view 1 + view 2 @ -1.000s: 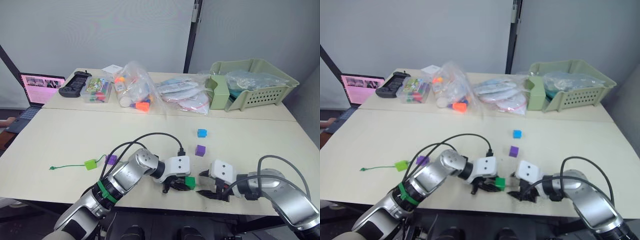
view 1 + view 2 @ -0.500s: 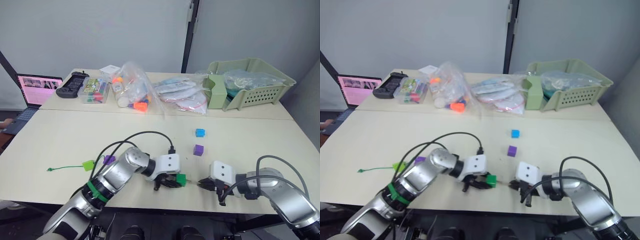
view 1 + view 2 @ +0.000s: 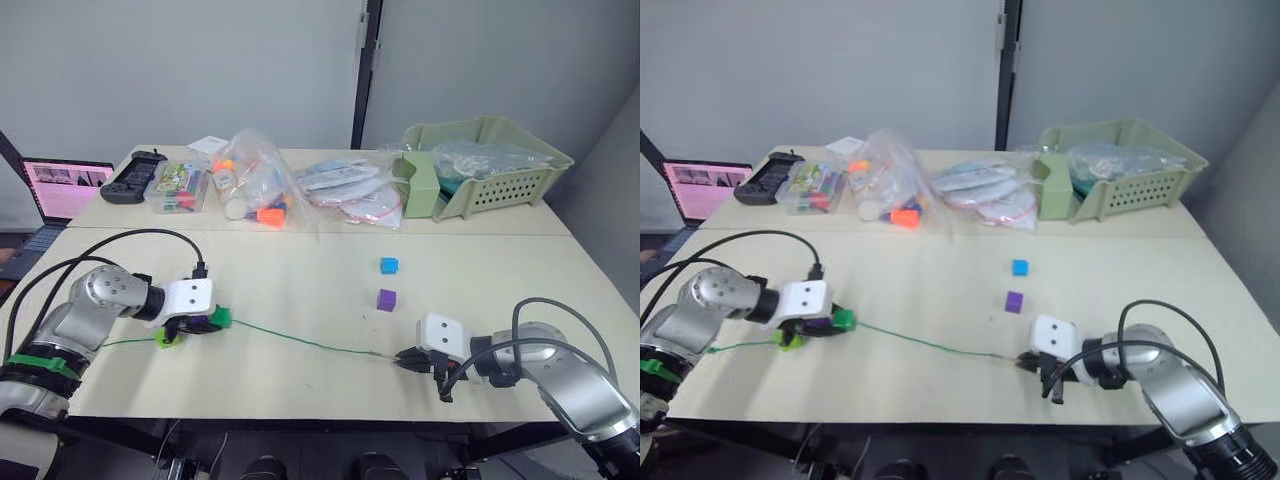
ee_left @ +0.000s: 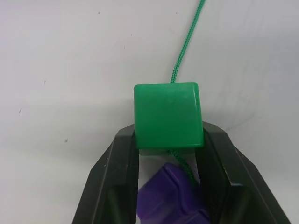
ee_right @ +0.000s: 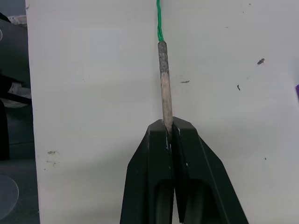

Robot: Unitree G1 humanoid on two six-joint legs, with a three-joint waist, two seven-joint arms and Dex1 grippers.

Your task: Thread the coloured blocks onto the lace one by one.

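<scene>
— While the lace [image 3: 300,340] lies stretched across the front of the counter [image 3: 300,275], which tool has which end?

— Its stiff tan tip [image 5: 164,84] is pinched in the right tool [image 5: 169,133], whose two black fingers [image 5: 149,186] are pressed together on it, low over the counter near the front edge. From there the green string runs toward the robot's left to the left tool [image 4: 169,140].

— And what does the left one hold?

— The dark green block [image 4: 168,115], clamped between its two fingers [image 4: 122,154]. The lace enters that block on the far face and comes out behind it, so the block sits on the string. Just behind it, between the same fingers, is a purple block [image 4: 170,198], touching the string; whether the string passes through it I cannot tell.

— The other blocks?

— A lime green block [image 3: 166,340] lies on the counter just beside the left tool, on the part of the lace that trails off further left. The blue block [image 3: 389,265] and the second purple block [image 3: 386,299] lie loose near mid-counter, close to each other, apart from the lace and both tools.

— Anything else on the counter?

— Along the far side: a pale green basket [image 3: 480,180] holding bagged items, clear plastic bags [image 3: 262,185] with orange pieces, a small clear box [image 3: 175,188], a black controller [image 3: 130,178], and an open laptop [image 3: 62,190] at the far left.
</scene>
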